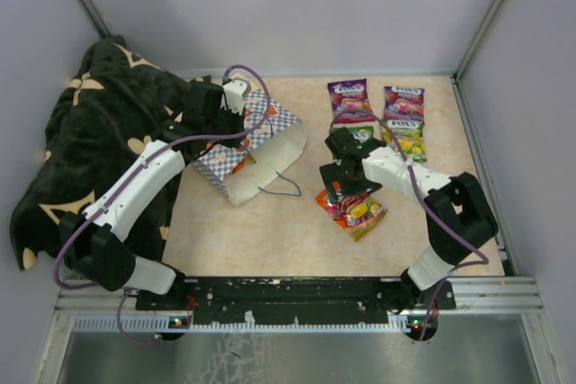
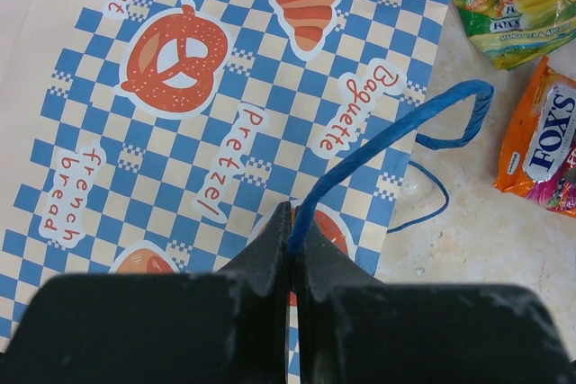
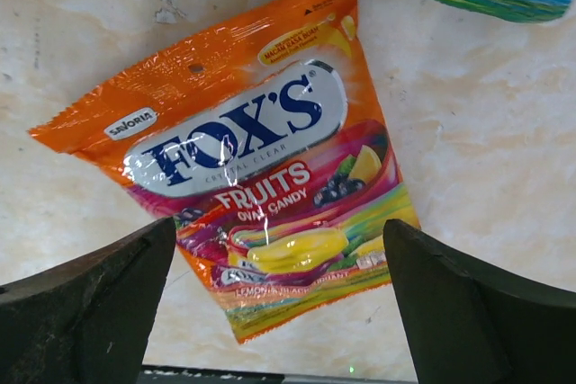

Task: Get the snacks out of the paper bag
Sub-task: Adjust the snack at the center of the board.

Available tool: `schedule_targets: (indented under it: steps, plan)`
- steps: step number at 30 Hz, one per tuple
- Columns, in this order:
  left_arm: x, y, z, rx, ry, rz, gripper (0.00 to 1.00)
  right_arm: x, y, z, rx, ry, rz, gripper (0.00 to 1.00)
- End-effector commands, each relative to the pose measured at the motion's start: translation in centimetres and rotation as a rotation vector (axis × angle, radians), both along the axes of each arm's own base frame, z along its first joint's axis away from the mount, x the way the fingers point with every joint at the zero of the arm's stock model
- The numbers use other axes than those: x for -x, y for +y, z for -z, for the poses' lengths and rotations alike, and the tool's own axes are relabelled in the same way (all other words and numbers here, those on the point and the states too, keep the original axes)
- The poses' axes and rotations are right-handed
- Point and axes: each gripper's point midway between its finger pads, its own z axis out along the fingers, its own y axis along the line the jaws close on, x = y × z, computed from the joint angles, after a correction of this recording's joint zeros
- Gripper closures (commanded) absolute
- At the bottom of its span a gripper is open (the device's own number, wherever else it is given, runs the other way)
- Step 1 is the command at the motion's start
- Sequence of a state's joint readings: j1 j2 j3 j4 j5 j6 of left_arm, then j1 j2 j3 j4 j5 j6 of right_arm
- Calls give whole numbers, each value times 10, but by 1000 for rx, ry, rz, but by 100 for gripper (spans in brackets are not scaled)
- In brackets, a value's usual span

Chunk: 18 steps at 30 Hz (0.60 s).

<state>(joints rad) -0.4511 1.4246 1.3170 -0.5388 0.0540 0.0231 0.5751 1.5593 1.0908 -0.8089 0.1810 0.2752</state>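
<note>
While left gripper point(image 2: 290, 222) is clenching the blue handle point(image 2: 378, 146) of the paper bag point(image 2: 180, 177) lying on its side, right gripper point(image 3: 279, 240) is hovering spread open over the orange packet point(image 3: 243, 150), which is lying flat on the table point(image 3: 486, 132) outside the bag. Best move is probably rising straight up, not snagging the wrapper.

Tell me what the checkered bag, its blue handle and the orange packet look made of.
Checkered bag: matte printed paper, it seems; no shine, crisp edge. Blue handle: twisted cord, likely paper or fibre; a faint twist shows. Orange packet: glossy plastic film, with glare streaks and a crimped seal.
</note>
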Motion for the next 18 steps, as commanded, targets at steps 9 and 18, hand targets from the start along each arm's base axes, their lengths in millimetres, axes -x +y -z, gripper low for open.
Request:
schedule_targets:
  steps: [9,18]
  plan:
    - [-3,6,-7,-9,-30,-7,96,18,-28,48,80,76,205,1]
    - [-2,5,-7,2,-24,2,96,29,-93,38,18,11,505,1]
